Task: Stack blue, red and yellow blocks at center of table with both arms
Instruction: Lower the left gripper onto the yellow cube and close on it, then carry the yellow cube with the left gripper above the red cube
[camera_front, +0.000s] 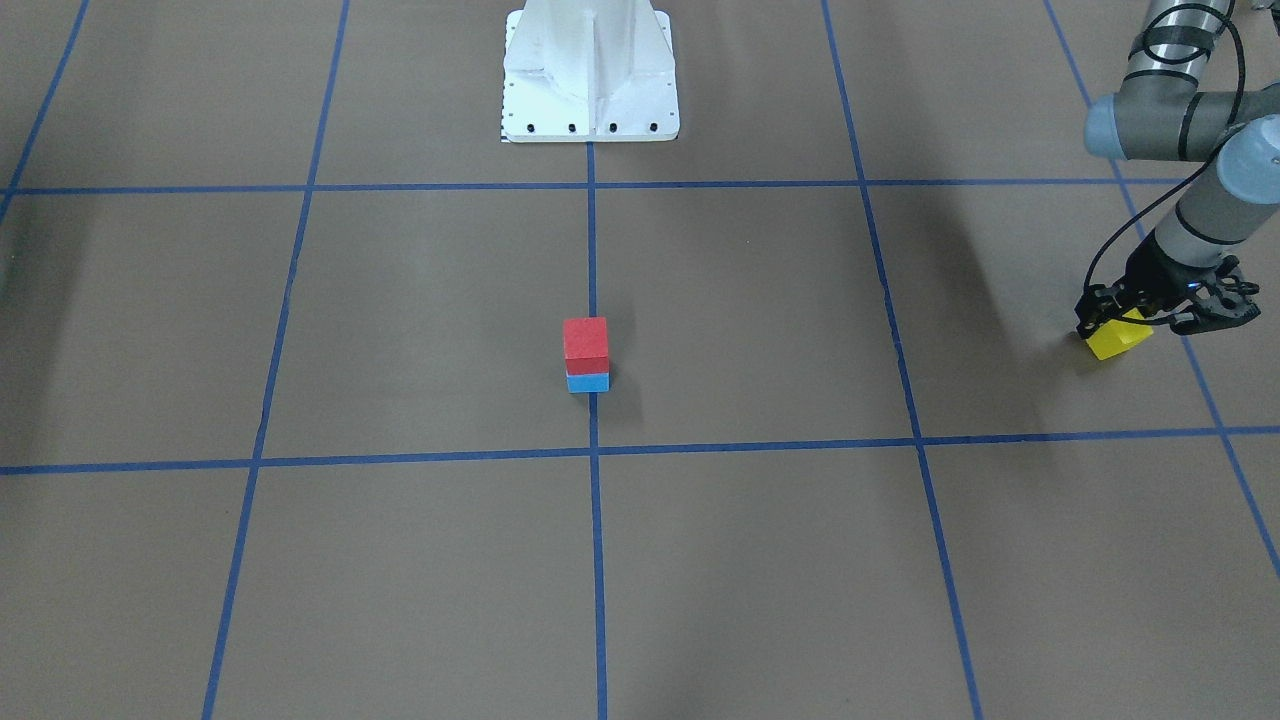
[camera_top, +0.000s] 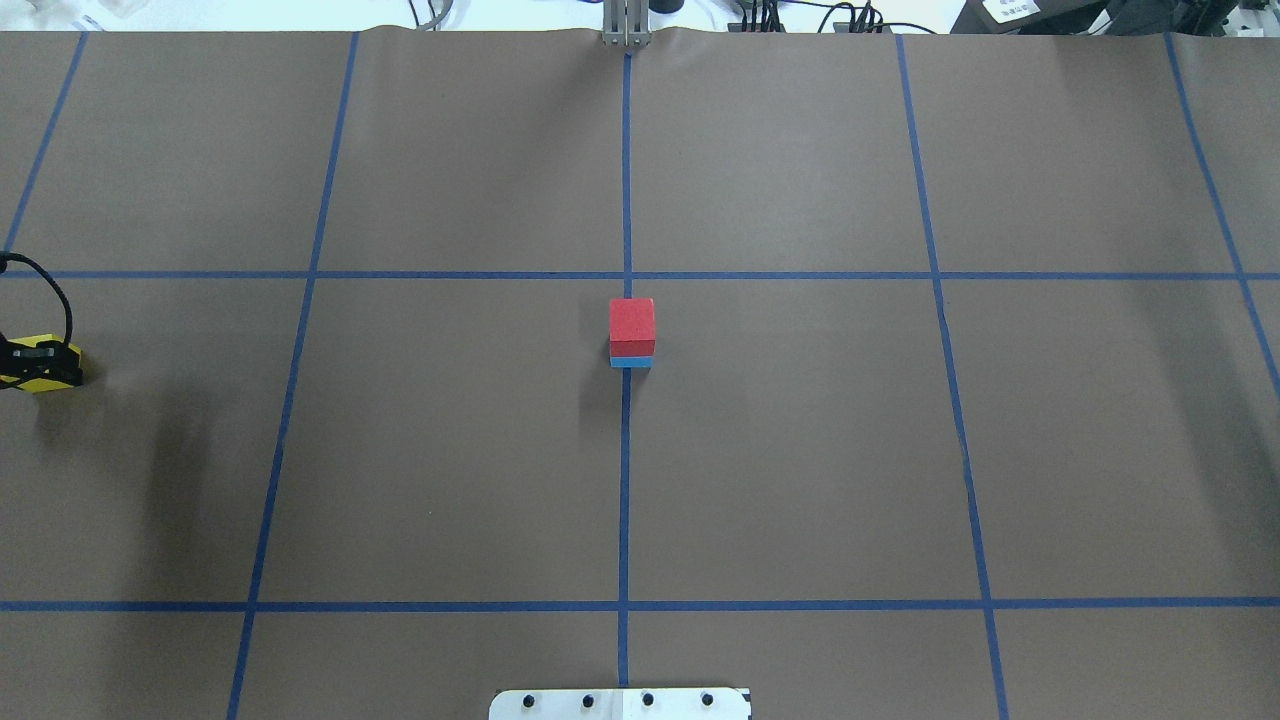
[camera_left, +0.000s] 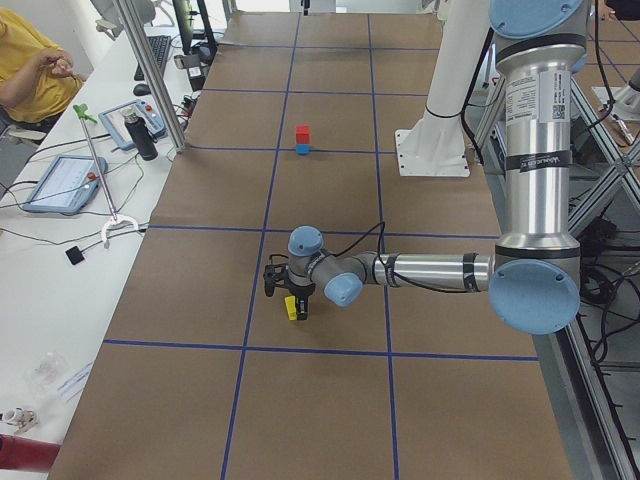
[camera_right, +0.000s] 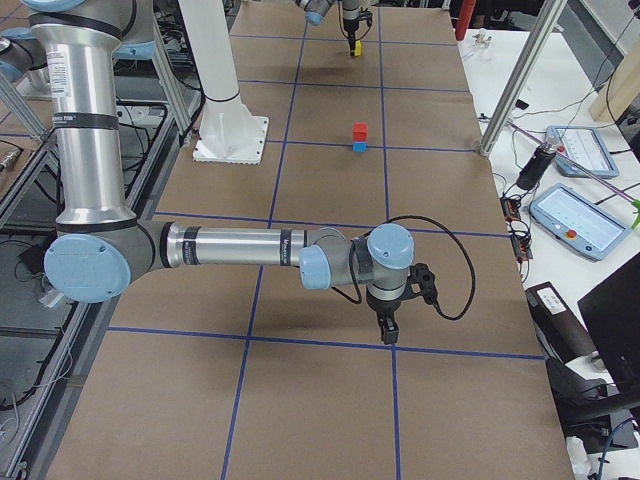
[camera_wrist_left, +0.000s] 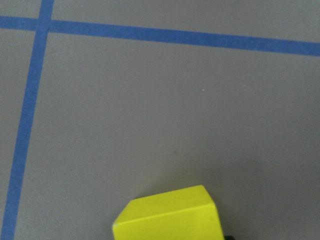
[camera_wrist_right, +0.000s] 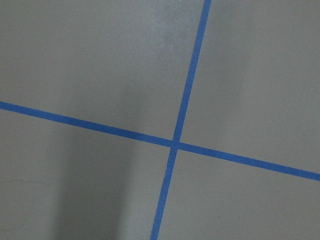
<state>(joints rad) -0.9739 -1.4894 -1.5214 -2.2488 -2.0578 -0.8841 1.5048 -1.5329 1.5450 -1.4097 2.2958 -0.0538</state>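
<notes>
At the table's centre the red block (camera_front: 585, 343) sits squarely on the blue block (camera_front: 588, 382); the overhead view shows the red block (camera_top: 632, 325) with only a strip of the blue block (camera_top: 630, 362) under it. Far out at the table's left end my left gripper (camera_front: 1122, 322) is closing on the yellow block (camera_front: 1118, 340), which looks tilted and close over the brown surface. The yellow block (camera_wrist_left: 167, 215) fills the bottom of the left wrist view. My right gripper (camera_right: 388, 330) points down at the table's right end, shows only in the exterior right view, and is open.
The white pedestal base (camera_front: 590, 75) stands behind the stack. Blue tape lines (camera_top: 626, 480) divide the brown table (camera_top: 800, 450). Beyond the far edge are a side desk with tablets (camera_left: 62, 182), metal posts (camera_left: 150, 75) and a seated person (camera_left: 25, 70).
</notes>
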